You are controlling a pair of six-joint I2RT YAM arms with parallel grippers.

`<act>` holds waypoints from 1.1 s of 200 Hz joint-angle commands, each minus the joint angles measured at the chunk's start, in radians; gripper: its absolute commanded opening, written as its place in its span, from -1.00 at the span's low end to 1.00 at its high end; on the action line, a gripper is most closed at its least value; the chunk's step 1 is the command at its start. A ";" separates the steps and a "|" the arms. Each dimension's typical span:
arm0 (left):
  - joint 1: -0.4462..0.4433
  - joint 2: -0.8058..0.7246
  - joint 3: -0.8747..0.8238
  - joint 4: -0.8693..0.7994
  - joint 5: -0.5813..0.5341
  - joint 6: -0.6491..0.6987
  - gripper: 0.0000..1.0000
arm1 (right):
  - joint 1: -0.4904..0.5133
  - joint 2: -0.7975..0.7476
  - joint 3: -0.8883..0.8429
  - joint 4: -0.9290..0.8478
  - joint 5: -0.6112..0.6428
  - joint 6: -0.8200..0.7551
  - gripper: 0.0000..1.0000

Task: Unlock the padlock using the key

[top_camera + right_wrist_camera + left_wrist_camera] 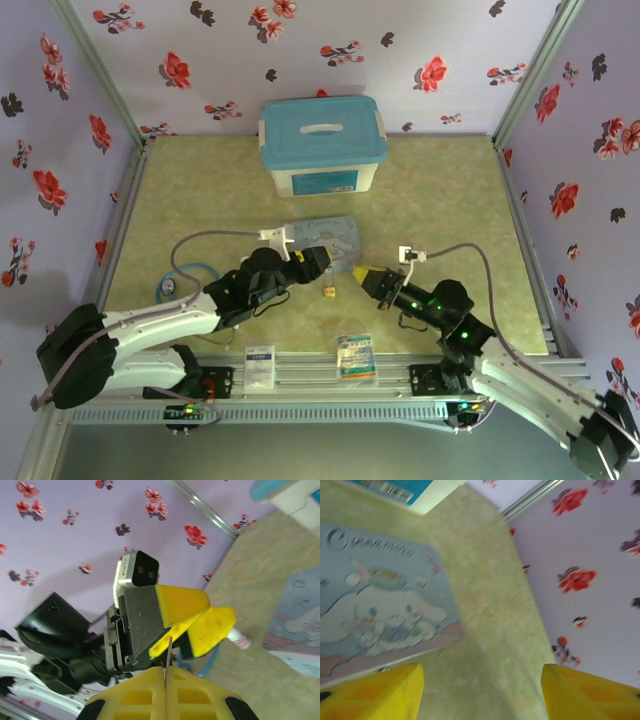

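Note:
The tiny brass padlock [327, 291] lies on the green table, just in front of the gap between the two grippers. My right gripper [364, 273] [165, 674] is shut on the key [169, 652], whose thin dark blade sticks up from between the pressed yellow pads. The blade points toward my left gripper [320, 262] [200, 620], close in front of it. My left gripper [482, 682] is open, its yellow fingers [375, 692] wide apart with only bare table between them. The padlock is out of both wrist views.
The cartoon tin [325, 238] [380, 605] lies flat just behind the left gripper. A blue-lidded box [322, 145] stands at the back. A blue stethoscope [175, 272] lies at left, a small white bottle [240, 640] near it. Two packets [355, 356] lie at the front edge.

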 commanded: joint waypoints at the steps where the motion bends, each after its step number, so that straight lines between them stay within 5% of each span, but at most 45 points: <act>1: -0.017 0.084 0.004 -0.155 -0.015 0.018 0.21 | -0.012 -0.134 0.007 -0.385 0.075 -0.085 -1.00; 53: -0.047 0.333 0.137 -0.216 0.016 0.049 0.34 | -0.013 -0.182 -0.023 -0.494 0.091 -0.085 -1.00; 127: -0.079 0.485 0.227 -0.284 -0.070 0.049 0.20 | -0.013 -0.161 -0.040 -0.491 0.095 -0.091 -1.00; 220: -0.096 0.525 0.246 -0.285 -0.087 0.040 -0.44 | -0.013 -0.115 -0.059 -0.424 0.092 -0.080 -1.00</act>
